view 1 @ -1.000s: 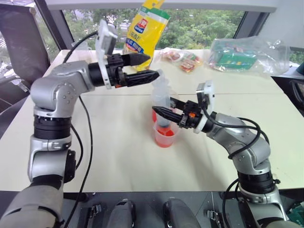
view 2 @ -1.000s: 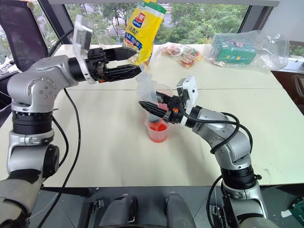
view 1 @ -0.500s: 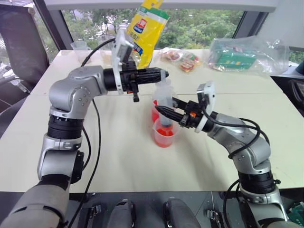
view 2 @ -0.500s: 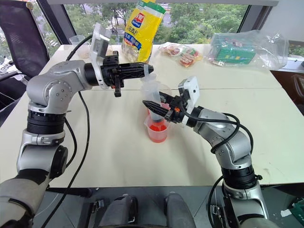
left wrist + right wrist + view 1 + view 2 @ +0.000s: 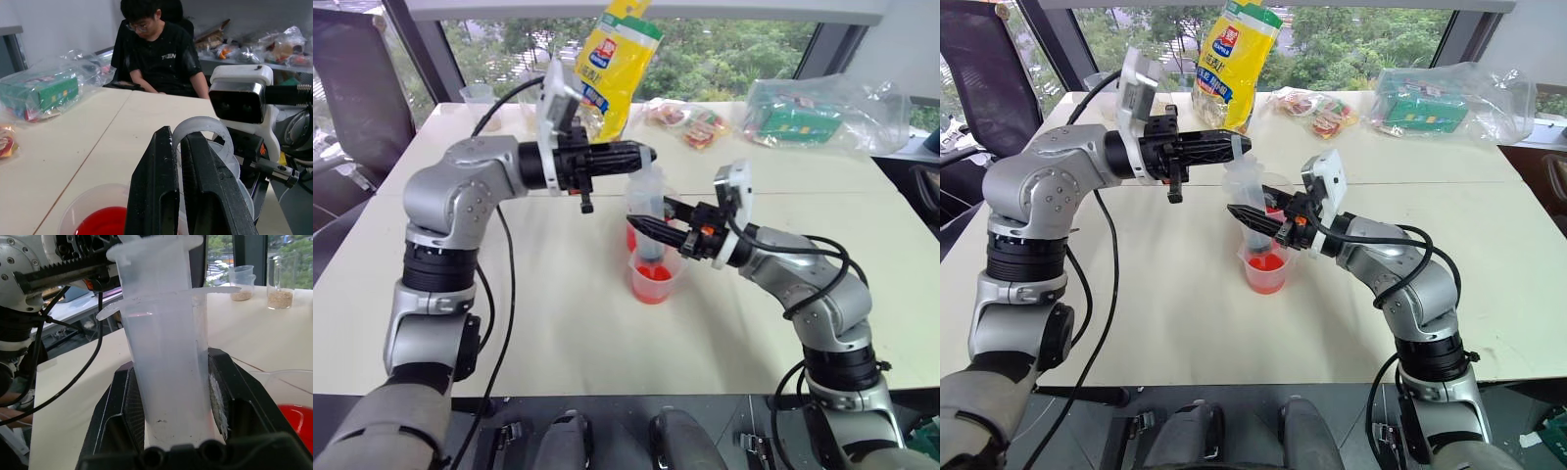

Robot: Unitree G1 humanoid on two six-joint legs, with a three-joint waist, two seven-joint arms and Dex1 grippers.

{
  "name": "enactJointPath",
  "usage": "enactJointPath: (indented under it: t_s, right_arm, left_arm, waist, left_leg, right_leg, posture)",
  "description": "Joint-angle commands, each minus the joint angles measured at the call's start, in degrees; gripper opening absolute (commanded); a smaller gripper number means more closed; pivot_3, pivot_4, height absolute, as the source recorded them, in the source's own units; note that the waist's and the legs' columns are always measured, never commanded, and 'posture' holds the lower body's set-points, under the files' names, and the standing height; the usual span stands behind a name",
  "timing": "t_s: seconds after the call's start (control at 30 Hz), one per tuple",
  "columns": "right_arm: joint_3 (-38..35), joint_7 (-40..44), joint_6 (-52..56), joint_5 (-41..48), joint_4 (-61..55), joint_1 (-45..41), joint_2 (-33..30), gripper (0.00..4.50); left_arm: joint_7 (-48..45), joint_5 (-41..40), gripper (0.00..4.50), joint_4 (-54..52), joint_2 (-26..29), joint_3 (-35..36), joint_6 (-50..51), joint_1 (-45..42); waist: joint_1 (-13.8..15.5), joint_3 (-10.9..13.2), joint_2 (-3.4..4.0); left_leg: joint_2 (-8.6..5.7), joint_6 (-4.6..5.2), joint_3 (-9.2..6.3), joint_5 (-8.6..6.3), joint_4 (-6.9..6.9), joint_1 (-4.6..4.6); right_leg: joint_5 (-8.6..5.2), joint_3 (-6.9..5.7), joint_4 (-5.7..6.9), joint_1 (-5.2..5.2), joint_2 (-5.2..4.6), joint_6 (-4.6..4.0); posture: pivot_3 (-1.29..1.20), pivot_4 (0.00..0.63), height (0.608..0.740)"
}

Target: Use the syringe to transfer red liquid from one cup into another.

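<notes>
Right gripper [image 5: 643, 224] clamped on syringe [image 5: 646, 211] barrel, upright over near cup [image 5: 654, 279] (red liquid [image 5: 653, 281] inside). Left gripper [image 5: 641, 156] pinching plunger top.

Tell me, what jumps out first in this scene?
Mid-table, the right end effector holds a clear syringe upright over a cup of red liquid, with a second red-filled cup just behind. The left end effector pinches the plunger top. A tall yellow bag stands at the far edge by the window.
</notes>
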Motion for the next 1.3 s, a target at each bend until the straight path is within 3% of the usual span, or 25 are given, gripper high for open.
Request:
enactJointPath:
  t_s: [0.03, 0.47, 0.57, 0.8, 1.1, 1.3]
  right_arm:
    - [-3.6, -1.1, -1.5, 2.0, -2.0, -4.2, 0.5, 1.42]
    - [-3.9, -1.1, 0.1, 2.3, -1.3, -5.2, -0.2, 1.42]
    - [-3.1, -1.0, 0.4, 2.3, -1.0, -3.7, -0.2, 1.42]
    - [-2.2, -0.6, 0.6, 2.0, -0.5, -1.7, -0.2, 1.42]
    - [-4.7, -1.7, 4.3, 5.4, -0.1, -4.4, -0.9, 1.42]
    - [-14.4, -14.2, 20.9, 14.1, 10.7, -20.4, -1.7, 1.42]
  left_arm:
    - [-2.2, 0.2, 0.02, -2.8, -0.9, -4.7, 0.5, 1.6]
    - [-1.2, 0.4, 0.02, -3.1, -1.6, -3.6, -0.1, 1.8]
    - [-0.2, -0.7, 1.05, -1.6, -0.8, -0.5, 1.1, 0.0]
    - [-1.4, -1.6, 4.45, -1.5, 5.7, 4.2, 2.7, -0.2]
    - [-2.4, -2.7, 4.49, -1.6, 14.8, 8.4, 2.8, 3.6]
    - [-0.5, -2.2, 4.49, -6.4, 14.2, 7.8, 0.9, 9.6]
  waist:
    - [0.0, 0.0, 0.0]
    - [0.0, 0.0, 0.0]
    - [0.0, 0.0, 0.0]
    - [-0.1, 0.0, 0.0]
    - [-0.1, 0.0, 0.0]
    - [0.0, 0.0, 0.0]
  left_leg:
    - [0.0, 0.0, 0.0, 0.0, 0.0, 0.0]
    - [0.0, 0.0, 0.0, 0.0, 0.0, 0.0]
    - [0.0, 0.0, 0.0, 0.0, 0.0, 0.0]
    - [0.03, 0.0, 0.0, 0.0, -0.02, 0.01]
    - [0.02, 0.0, 0.01, 0.0, -0.02, 0.01]
    - [0.01, 0.0, 0.0, 0.0, 0.0, 0.01]
  right_leg:
    - [0.0, 0.0, 0.0, 0.0, 0.0, 0.0]
    - [0.0, 0.0, 0.0, 0.0, 0.0, 0.0]
    - [0.0, 0.0, 0.0, 0.0, -0.01, 0.0]
    - [0.0, 0.0, 0.0, -0.01, 0.03, 0.0]
    - [0.0, 0.0, -0.01, -0.01, 0.0, 0.0]
    - [0.0, -0.02, 0.01, 0.01, -0.08, 0.0]
  posture:
    - [0.0, 0.15, 0.74]
    - [0.0, 0.15, 0.74]
    - [0.0, 0.15, 0.74]
    - [0.0, 0.15, 0.74]
    - [0.0, 0.15, 0.74]
    - [0.0, 0.15, 0.74]
